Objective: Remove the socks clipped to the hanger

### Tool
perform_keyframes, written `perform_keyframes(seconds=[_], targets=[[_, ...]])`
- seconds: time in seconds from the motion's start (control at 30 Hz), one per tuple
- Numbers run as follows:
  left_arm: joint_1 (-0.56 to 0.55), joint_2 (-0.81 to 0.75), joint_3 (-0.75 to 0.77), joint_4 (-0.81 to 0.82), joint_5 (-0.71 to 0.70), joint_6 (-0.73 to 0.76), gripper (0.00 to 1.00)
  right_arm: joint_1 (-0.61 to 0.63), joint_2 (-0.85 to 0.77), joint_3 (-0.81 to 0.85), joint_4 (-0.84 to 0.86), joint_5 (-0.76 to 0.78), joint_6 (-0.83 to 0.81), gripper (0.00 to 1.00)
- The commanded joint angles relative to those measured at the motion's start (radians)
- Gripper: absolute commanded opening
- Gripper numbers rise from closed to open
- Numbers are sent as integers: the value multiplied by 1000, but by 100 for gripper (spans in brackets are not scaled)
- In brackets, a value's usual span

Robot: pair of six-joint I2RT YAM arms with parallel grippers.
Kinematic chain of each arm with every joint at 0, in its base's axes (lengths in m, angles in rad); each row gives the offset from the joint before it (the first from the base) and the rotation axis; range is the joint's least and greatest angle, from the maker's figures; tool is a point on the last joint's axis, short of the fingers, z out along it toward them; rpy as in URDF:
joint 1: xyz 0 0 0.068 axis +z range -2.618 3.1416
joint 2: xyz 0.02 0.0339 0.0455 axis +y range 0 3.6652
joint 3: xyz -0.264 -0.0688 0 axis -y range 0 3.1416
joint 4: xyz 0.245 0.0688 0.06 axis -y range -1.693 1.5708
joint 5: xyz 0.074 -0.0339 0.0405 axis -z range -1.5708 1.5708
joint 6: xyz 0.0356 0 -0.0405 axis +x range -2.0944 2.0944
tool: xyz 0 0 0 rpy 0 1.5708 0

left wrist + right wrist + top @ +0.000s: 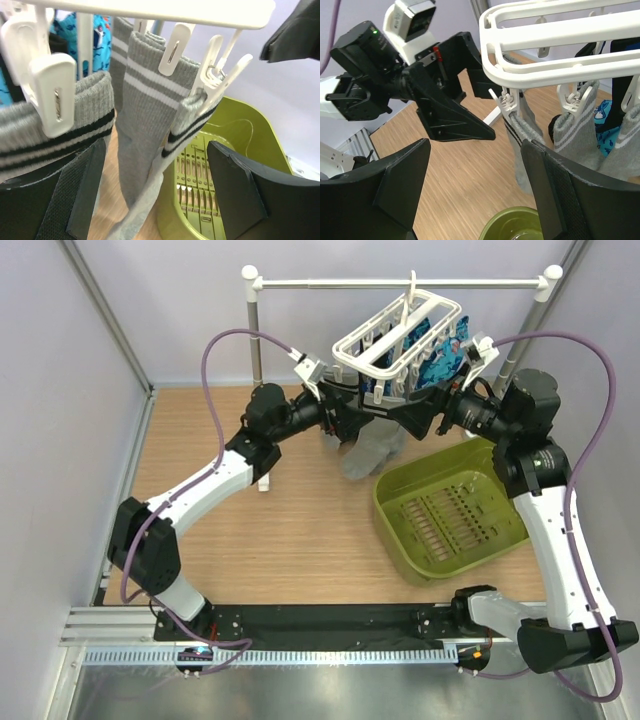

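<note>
The white hanger (395, 335) hangs by its hook from the rail, with grey socks (372, 450) clipped under it. My left gripper (345, 422) is open around one of the socks. In the left wrist view my left gripper (155, 190) has a grey sock (145, 115) with white cuff bands hanging between its fingers (75, 195), held by white pegs (52, 90). My right gripper (425, 412) is open on the hanger's right. In the right wrist view my right gripper (475, 185) is empty, with a grey sock (520, 145) beside its right finger (555, 185) under the hanger frame (555, 40).
A green slotted basket (450, 510) sits on the table at right, below the hanger; it also shows in the left wrist view (210, 190). The white rail stand (400, 283) spans the back. A bright blue patterned cloth (440, 350) hangs on the hanger's far side.
</note>
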Motion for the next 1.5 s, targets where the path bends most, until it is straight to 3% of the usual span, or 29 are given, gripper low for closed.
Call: perform_keyframes(seconds=[0.0,0.17,0.37,0.47,0.5,0.57,0.7,1.13,1.47], targets=[[-2,54,63,6,85,5,86,-4,-31,24,42,-15,-14,84],[2,110,95,17,130,-5,85,-6,-49,18,61,-25,-5,86],[2,143,81,79,208,-77,75,-4,-42,-14,96,-13,14,86],[2,144,74,90,237,-105,53,-4,-17,-3,90,2,1,86],[2,143,72,86,240,-106,41,-6,-11,11,87,4,-2,86],[2,138,74,73,257,-113,31,-6,15,32,66,-1,-9,85],[2,146,107,21,305,-128,0,-6,38,55,59,-7,-25,84],[17,178,150,52,479,-272,0,-11,78,43,122,-56,15,82],[32,189,161,90,513,-338,0,-12,115,14,231,-58,98,78]])
